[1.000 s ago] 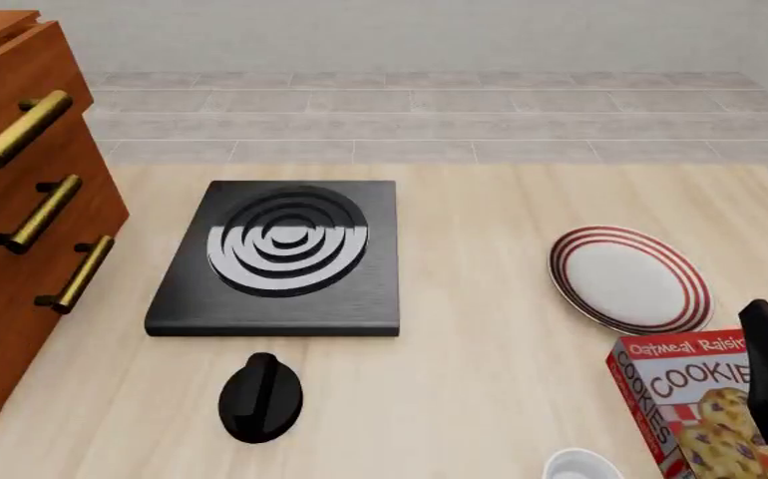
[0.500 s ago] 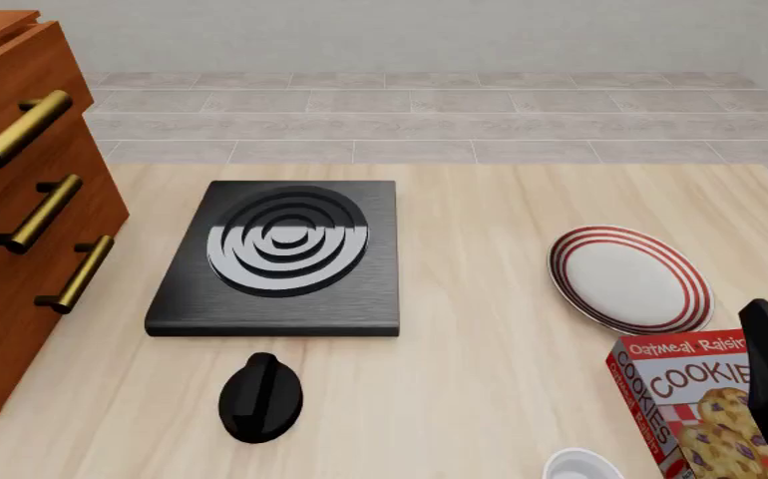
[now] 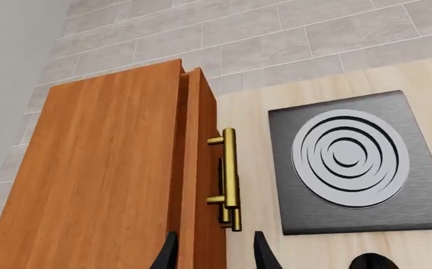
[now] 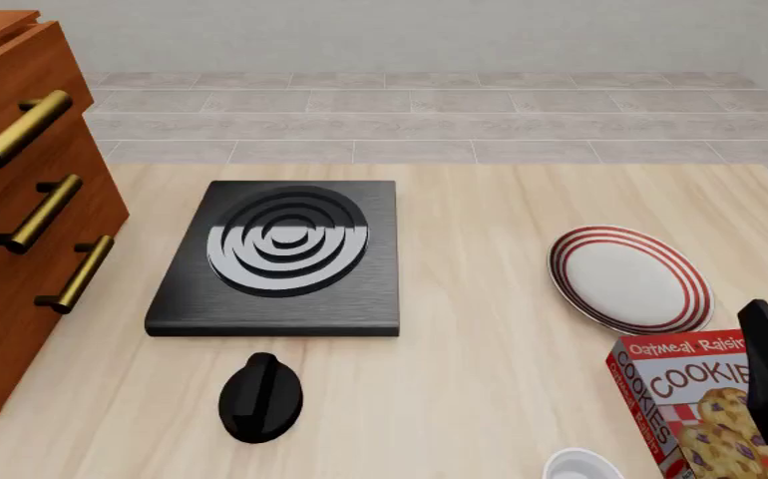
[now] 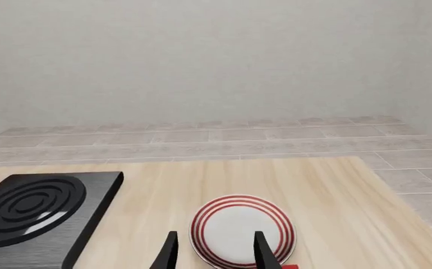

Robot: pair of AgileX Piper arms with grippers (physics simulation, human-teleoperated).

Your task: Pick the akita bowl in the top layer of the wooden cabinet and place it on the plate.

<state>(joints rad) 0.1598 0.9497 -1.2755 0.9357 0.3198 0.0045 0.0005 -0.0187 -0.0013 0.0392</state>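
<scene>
Akita bowl: not visible; presumably inside the closed top layer point(image 4: 12, 115) of the wooden cabinet point(image 3: 111, 179). Likely rigid, light, glazed, breakable; best pinched at its rim. Left gripper point(image 3: 214, 252) spread, empty, above the cabinet. Right gripper point(image 5: 214, 252) released, facing the plate point(image 4: 630, 279).

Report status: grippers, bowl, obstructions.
Both grippers open, empty. Left gripper above the wooden cabinet, drawers shut, bowl unseen. Plate bare; cookie box beside it.
</scene>
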